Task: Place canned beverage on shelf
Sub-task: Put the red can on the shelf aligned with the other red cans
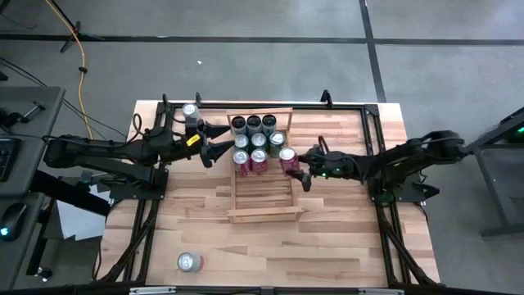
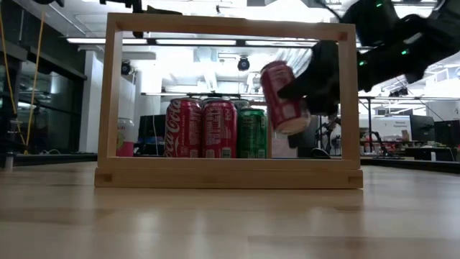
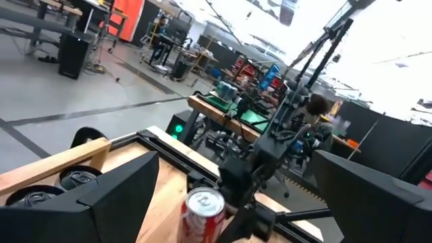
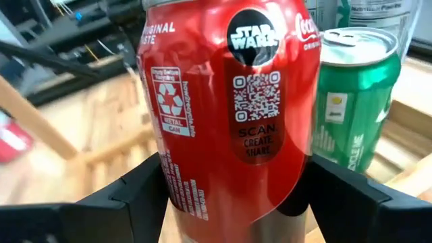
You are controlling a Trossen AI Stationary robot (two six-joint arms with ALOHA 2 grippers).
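Red can (image 2: 282, 97) clamped in right gripper (image 1: 296, 170), lifted clear above shelf (image 1: 264, 215) floor beside right rail, long axis near upright, top tilted slightly left in low view. Green can (image 4: 351, 94) just beside. Left gripper (image 1: 214, 139) spread apart, near shelf's far-left corner.

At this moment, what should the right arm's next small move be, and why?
Probably lower the red can while moving it left, into the open slot beside the two red cans. The right tool grips it tilted, above the slats, beside the green can at the end of the second row, so it likely needs levelling before release. The left tool waits open by the shelf's far left corner.
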